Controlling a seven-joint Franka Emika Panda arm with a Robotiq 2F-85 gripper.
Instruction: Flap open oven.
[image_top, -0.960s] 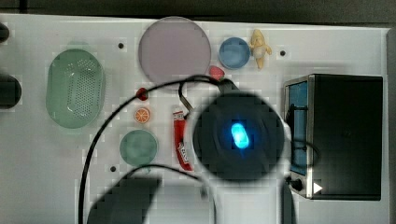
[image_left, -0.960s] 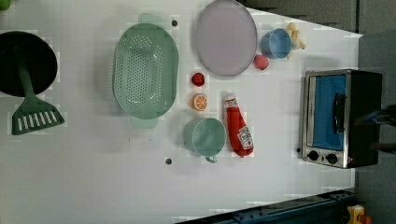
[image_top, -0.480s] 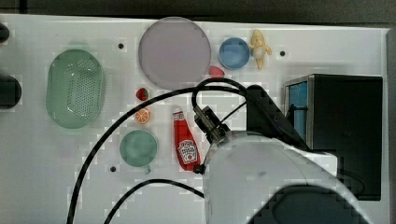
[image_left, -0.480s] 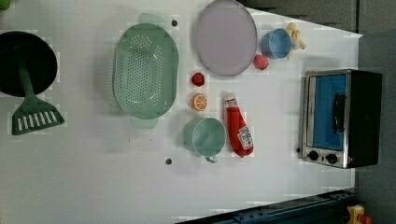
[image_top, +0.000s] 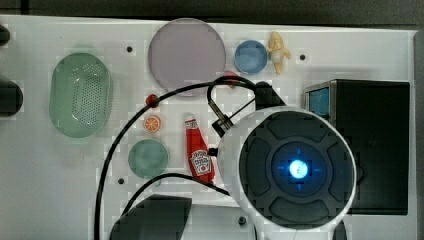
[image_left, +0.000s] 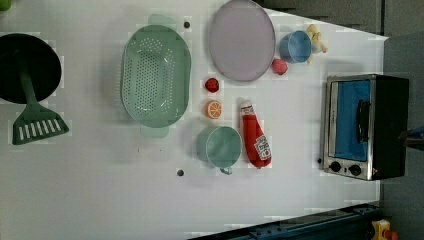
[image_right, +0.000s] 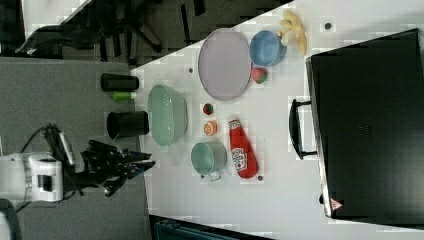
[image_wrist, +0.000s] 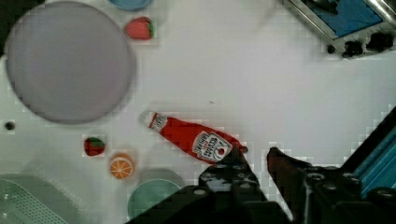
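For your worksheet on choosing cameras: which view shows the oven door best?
The left view: the oven shows its whole blue door, handle and knobs. The top view catches a door sliver, the right view the handle edge-on, the wrist view one corner.

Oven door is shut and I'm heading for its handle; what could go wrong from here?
1. The red ketchup bottle lies just ahead of the pincer, so a low sweep could knock it.
2. The black toaster oven stands loose on the white table, so pulling its black bar handle might drag it.

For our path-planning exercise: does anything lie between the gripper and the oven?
Nothing visible does. In the wrist view, bare table separates the gripper from the oven; the ketchup bottle lies on the gripper's other side.
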